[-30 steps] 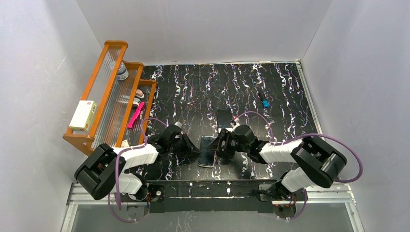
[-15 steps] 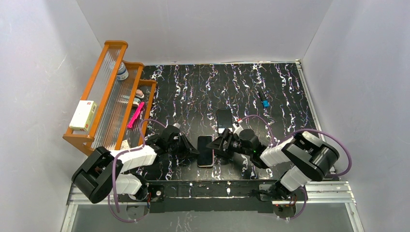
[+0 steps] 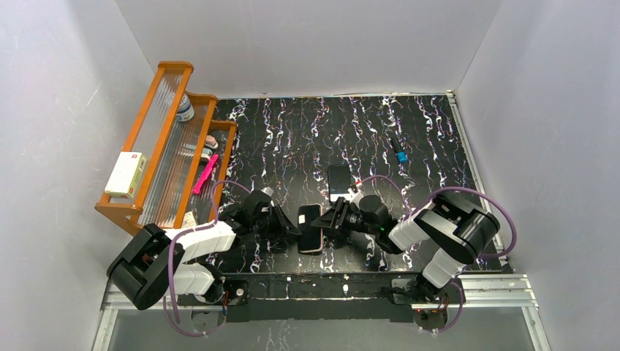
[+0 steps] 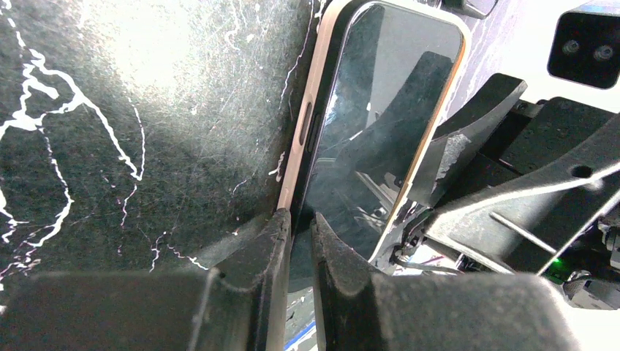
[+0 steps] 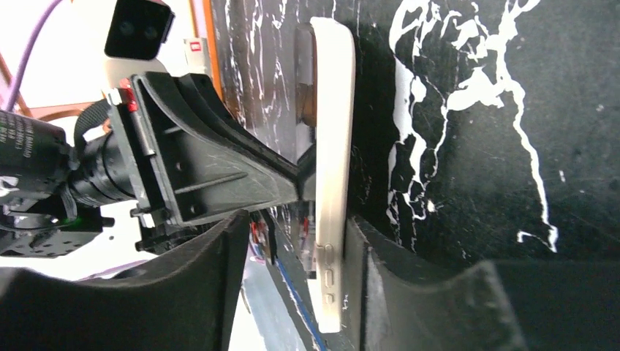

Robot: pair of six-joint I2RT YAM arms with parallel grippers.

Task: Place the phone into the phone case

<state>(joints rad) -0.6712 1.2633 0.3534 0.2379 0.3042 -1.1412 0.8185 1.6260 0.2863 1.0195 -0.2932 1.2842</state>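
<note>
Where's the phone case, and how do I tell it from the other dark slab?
At the black marbled table's near edge, between the left gripper and right gripper, lies the pale beige soft phone case around a dark glass phone. Its pale rim sets it apart from the bare black slab just behind.

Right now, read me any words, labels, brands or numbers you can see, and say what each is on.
No text is readable.
Red mark on the box on the shelf: too small.
Label on the bottle: too small.
The phone and phone case show no text.
</note>
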